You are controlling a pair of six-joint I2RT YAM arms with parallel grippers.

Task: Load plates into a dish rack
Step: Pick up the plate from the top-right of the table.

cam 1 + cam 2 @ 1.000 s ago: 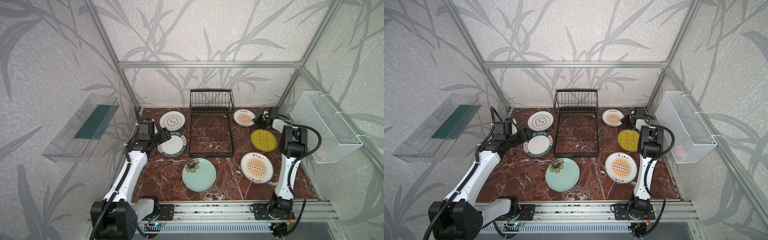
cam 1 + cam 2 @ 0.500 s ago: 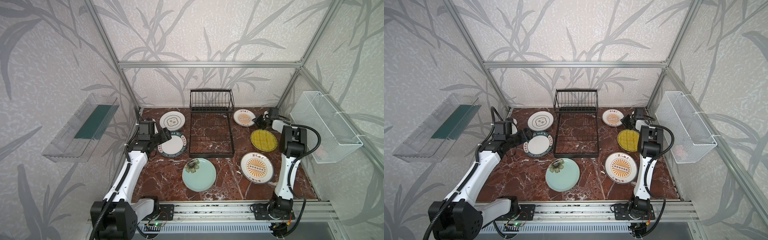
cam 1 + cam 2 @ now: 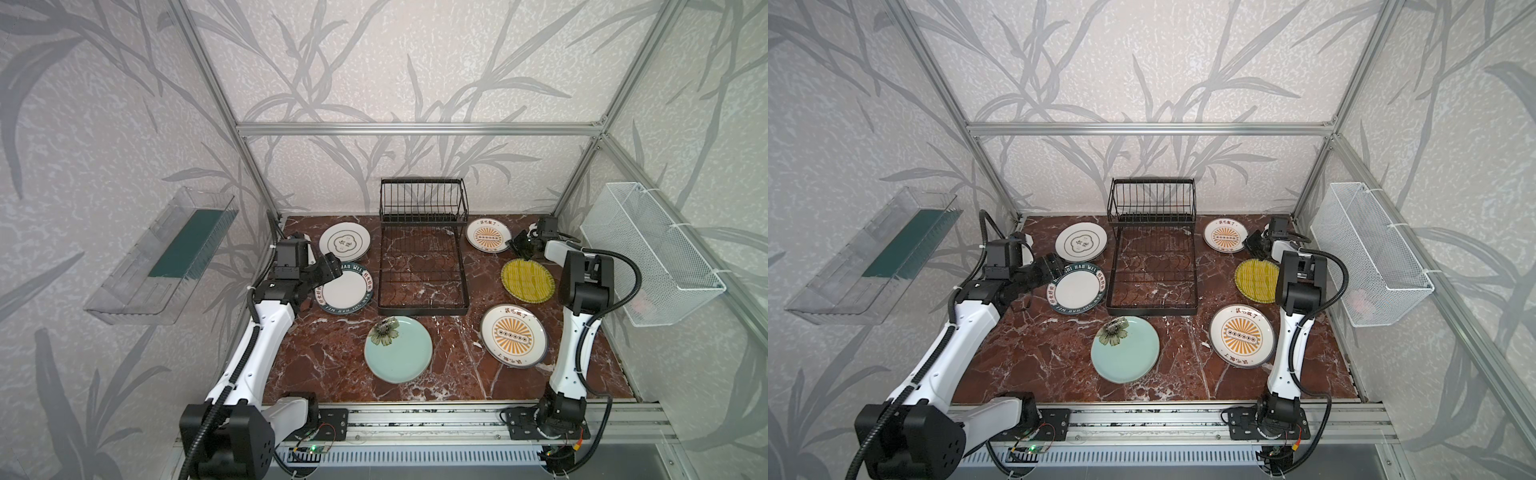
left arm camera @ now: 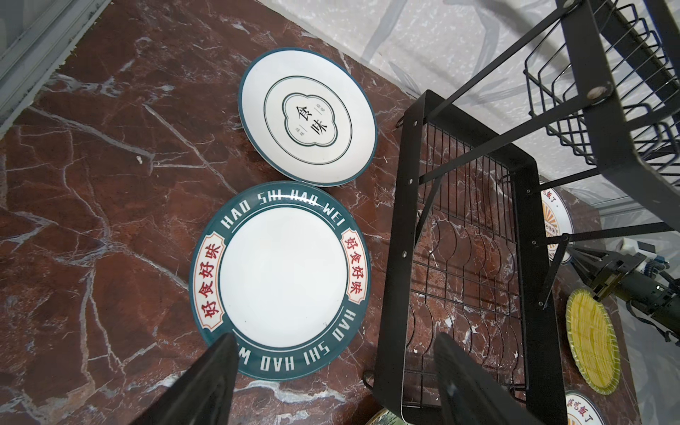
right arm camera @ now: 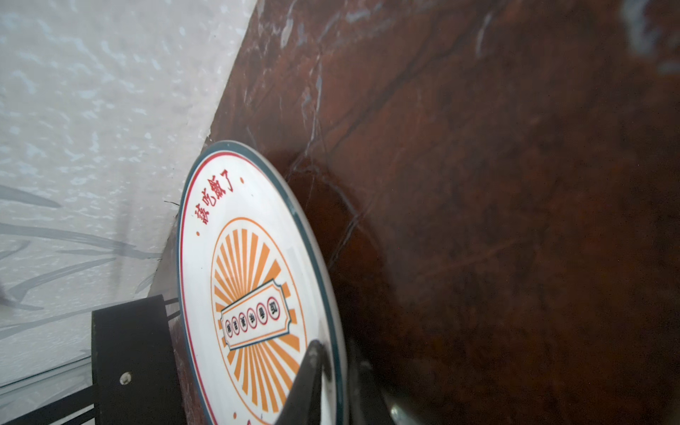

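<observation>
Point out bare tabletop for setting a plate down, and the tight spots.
Bare: near-left corner, between left arm and mint plate; the strip between mint plate and near sunburst plate. Crowded: lettered plate and emblem plate nearly touching; yellow plate, far sunburst plate, right gripper.

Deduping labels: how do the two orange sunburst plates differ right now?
Position: the far sunburst plate lies farther back, beside the upright end of the dish rack; the near sunburst plate lies off the rack's front corner. Contact: the right end effector is clamped on the far plate's rim, one finger over its face; nothing touches the near plate. Shared: white, orange sunburst, red lettering, dark rim, neither in the rack.
</observation>
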